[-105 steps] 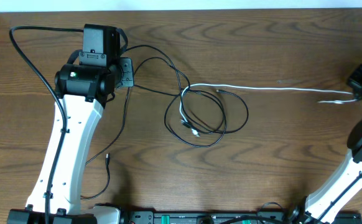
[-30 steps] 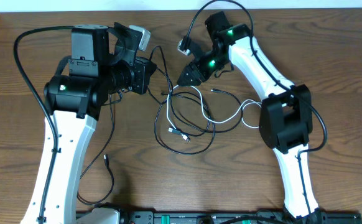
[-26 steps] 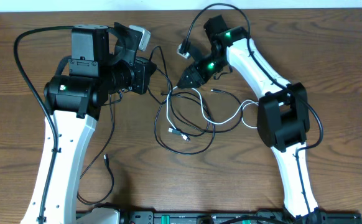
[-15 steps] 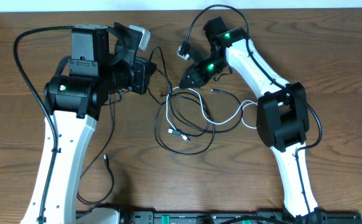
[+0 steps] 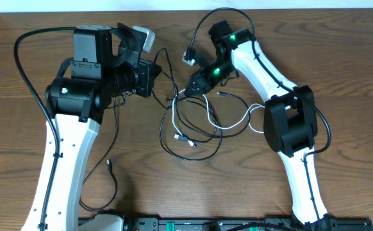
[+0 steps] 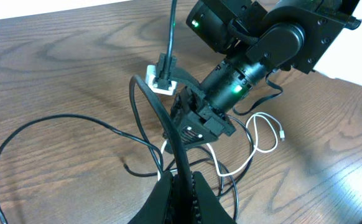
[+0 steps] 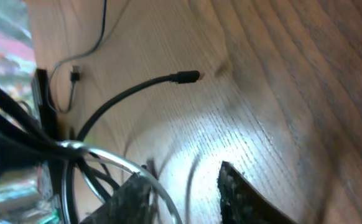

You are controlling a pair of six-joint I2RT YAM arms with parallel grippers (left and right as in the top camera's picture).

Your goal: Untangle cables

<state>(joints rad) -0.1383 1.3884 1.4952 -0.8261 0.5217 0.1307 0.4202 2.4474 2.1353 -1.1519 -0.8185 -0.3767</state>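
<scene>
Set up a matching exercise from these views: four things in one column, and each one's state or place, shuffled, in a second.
Things:
1. left claw
2. right claw
3. white cable
4. black plug end

States or places:
A. lies alone beside the left arm, apart from the tangle
B. shut on a black cable
C. loops beside the right arm
D. jaws apart at the tangle's top edge in the overhead view

Pairs: 1-B, 2-D, 3-C, 4-A
</scene>
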